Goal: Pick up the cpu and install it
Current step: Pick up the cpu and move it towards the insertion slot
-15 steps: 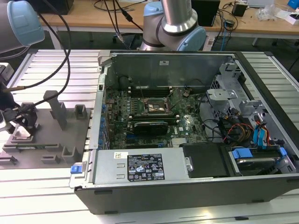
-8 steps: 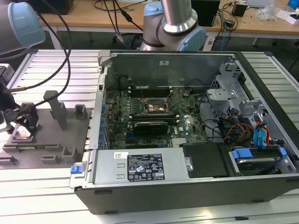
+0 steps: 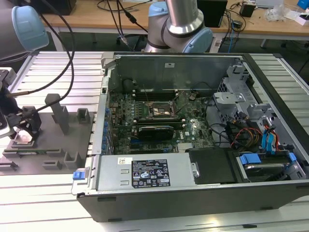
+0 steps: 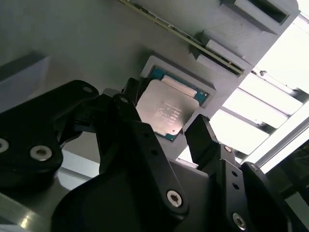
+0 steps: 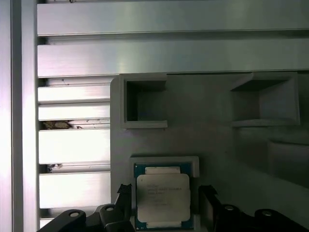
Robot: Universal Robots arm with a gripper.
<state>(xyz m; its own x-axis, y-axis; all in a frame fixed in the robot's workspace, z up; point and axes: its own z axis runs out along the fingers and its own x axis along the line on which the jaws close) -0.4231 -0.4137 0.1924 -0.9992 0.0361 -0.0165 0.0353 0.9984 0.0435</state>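
Black fingers (image 4: 136,126) of the claw (image 4: 165,113) stand nearest in both wrist views. They are spread wide, one on each side of the cpu (image 4: 163,110), with a gap between each tip and the chip. The claw holds nothing.

The cpu lies flat, metal top up, in a shallow walled recess of the grey fixture plate (image 3: 72,130). The plate rests on the ribbed surface (image 3: 48,193) to the exterior view's left of the open computer case (image 3: 193,193), well apart from the motherboard socket (image 3: 161,108).

The chip looks light, thin and stiff, and its smooth lid is likely slippery. Its underside contacts are probably delicate. The safest hold seems to be a light, level pinch on two opposite edges of the rim.
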